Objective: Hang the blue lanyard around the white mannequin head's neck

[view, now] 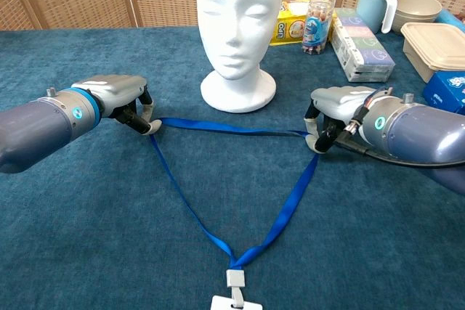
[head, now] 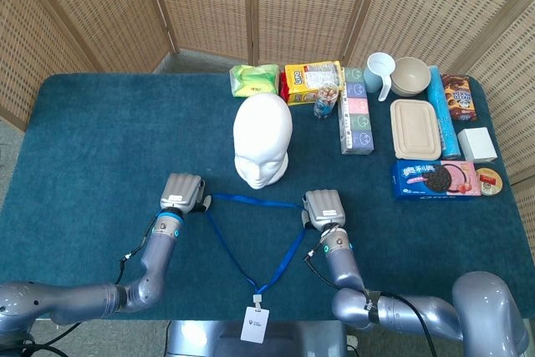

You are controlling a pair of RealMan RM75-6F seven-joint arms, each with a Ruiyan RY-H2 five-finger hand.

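The blue lanyard (view: 231,201) is stretched into a taut triangle on the counter (view: 87,223), just in front of the white mannequin head (view: 238,27), which stands upright facing the near edge. The left hand (view: 120,99) pinches the strap's left corner with its fingers curled in, and the right hand (view: 336,114) pinches the right corner the same way. The white badge (head: 254,323) lies at the near point, at the counter's edge.

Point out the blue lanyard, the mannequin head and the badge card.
blue lanyard (view: 225,127): chest view, strap stretched between the hands.
mannequin head (view: 236,16): chest view, its face.
badge card (head: 254,324): head view, middle of the card.
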